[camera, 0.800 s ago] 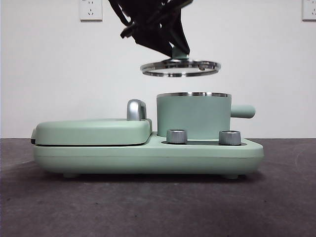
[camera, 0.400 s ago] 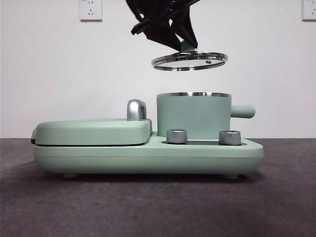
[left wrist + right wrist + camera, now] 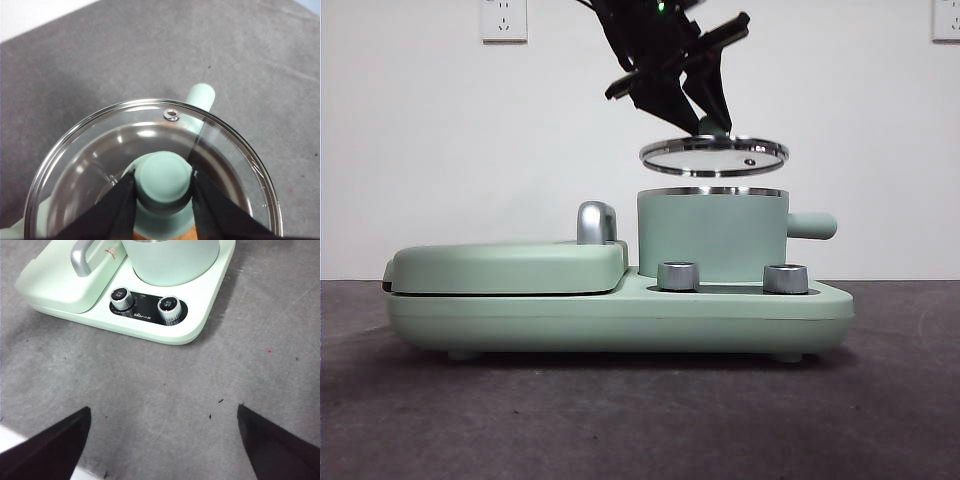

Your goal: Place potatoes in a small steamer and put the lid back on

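Note:
My left gripper (image 3: 713,128) is shut on the mint-green knob (image 3: 163,176) of the clear-glass lid (image 3: 714,156) and holds it a little above the small steamer (image 3: 712,235), nearly level. In the left wrist view the lid (image 3: 100,150) lies over the pot, whose stubby handle (image 3: 200,96) pokes out past its rim. An orange-brown sliver of the potato (image 3: 162,235) shows through the glass at the picture's edge. My right gripper (image 3: 162,440) is open and empty over the table, short of the appliance; the steamer (image 3: 170,260) also shows in its view.
The steamer stands on a mint-green appliance base (image 3: 620,315) with two steel dials (image 3: 679,276) (image 3: 785,278). A flat lidded griddle (image 3: 505,265) with a chrome handle (image 3: 596,222) sits beside the pot. The grey table (image 3: 640,420) lies in front.
The left gripper carried the lid to the right and lowered it; it now hangs centred just above the steamer's rim. Nothing else moved.

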Motion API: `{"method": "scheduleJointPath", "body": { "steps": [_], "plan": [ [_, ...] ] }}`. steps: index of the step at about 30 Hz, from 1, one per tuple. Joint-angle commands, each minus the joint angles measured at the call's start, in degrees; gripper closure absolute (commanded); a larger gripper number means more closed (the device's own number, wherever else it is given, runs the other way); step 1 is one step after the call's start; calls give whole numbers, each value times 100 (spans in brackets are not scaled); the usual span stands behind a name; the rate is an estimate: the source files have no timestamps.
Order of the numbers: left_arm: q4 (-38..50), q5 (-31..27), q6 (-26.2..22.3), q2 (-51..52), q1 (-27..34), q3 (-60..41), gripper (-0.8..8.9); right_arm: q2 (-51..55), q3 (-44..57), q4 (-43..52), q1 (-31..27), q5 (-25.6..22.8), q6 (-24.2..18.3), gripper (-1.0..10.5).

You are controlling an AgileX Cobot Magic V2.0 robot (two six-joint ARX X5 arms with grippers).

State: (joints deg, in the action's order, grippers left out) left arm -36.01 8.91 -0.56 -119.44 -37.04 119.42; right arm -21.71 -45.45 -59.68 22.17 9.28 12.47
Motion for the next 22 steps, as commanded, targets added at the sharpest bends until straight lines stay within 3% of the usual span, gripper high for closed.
{"method": "scheduleJointPath", "body": {
  "steps": [1,18,22],
  "plan": [
    [109,-9,24,-142,-50,269,801,-13,-39,57,42,-11,63,480],
    [-164,-11,98,-461,-109,269,801,-13,-39,98,42,-28,61,480],
    [-170,-11,-101,-481,-142,269,801,-13,-39,98,42,-28,61,480]
  ]
}}
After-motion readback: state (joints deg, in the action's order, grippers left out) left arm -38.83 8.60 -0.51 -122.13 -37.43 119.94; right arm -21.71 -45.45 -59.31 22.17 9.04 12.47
